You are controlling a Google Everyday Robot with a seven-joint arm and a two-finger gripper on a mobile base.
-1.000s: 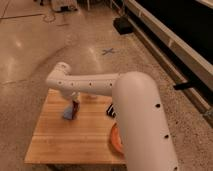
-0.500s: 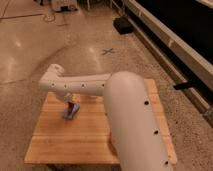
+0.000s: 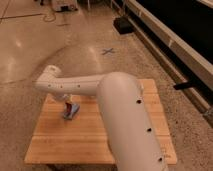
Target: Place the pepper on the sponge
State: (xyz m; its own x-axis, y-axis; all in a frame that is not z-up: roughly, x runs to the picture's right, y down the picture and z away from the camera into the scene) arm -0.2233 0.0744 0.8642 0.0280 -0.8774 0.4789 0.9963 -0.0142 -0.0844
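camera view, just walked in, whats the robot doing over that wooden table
A white robot arm reaches across the wooden table from the near side. Its gripper is low over the table's left part, directly above the light blue sponge. The dark red pepper is at the gripper's tip, against the sponge. Whether it has been let go cannot be told.

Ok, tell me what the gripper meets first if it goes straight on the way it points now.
The gripper points down over the wooden table. First in that line looks to be the pepper, beneath it, with the sponge right under that; whether they touch I cannot tell.
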